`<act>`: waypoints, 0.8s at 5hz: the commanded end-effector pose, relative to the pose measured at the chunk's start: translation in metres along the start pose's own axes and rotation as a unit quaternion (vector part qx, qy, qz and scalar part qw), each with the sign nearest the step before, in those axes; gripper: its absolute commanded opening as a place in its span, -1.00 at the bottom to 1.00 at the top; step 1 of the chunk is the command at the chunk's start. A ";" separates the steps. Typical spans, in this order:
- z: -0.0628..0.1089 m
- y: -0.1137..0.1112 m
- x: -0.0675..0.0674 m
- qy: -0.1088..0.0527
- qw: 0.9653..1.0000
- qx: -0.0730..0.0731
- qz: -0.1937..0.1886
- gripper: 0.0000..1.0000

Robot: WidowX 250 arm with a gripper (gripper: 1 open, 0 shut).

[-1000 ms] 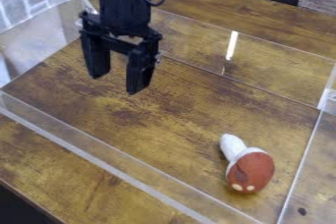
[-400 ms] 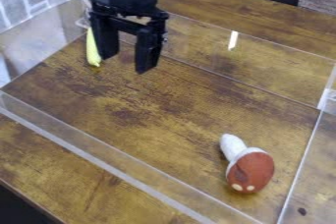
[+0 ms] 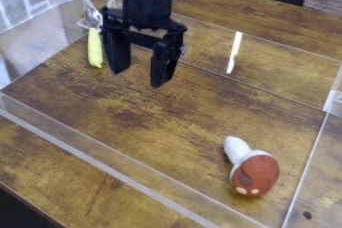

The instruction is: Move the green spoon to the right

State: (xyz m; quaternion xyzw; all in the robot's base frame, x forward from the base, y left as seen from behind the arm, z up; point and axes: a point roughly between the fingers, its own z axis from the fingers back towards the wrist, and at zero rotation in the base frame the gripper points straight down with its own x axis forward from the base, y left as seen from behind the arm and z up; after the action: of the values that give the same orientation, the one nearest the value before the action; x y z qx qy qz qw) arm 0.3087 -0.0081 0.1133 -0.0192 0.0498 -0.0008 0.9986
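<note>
The green spoon [image 3: 95,48] lies on the wooden floor of the tray at the far left. Its pale yellow-green handle points toward me and a silvery bowl shows at its far end. My black gripper [image 3: 142,68] points straight down just right of the spoon. Its fingers [image 3: 118,58] are spread wide apart with nothing between them. The left finger stands close beside the spoon's handle, and I cannot tell whether they touch.
A mushroom toy [image 3: 251,170] with a brown cap and white stem lies at the front right. Clear plastic walls [image 3: 94,154] ring the wooden work area. A pale streak [image 3: 235,52] shows on the back wall. White rails stand at the far left.
The gripper has shifted a little to the right in the picture, uncovering the green spoon it hid before. The jaws stay open. The mushroom has not moved.
</note>
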 end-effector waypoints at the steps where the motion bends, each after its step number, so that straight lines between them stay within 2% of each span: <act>1: 0.033 -0.003 -0.016 -0.047 0.998 -0.002 0.028 1.00; 2: 0.035 -0.004 -0.026 -0.055 0.997 -0.005 0.046 1.00; 4: 0.038 0.019 -0.007 -0.067 0.997 0.000 0.037 1.00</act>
State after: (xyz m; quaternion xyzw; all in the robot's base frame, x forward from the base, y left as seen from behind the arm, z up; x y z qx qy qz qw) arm 0.2991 0.0095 0.1359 -0.0181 0.0127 0.0351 0.9991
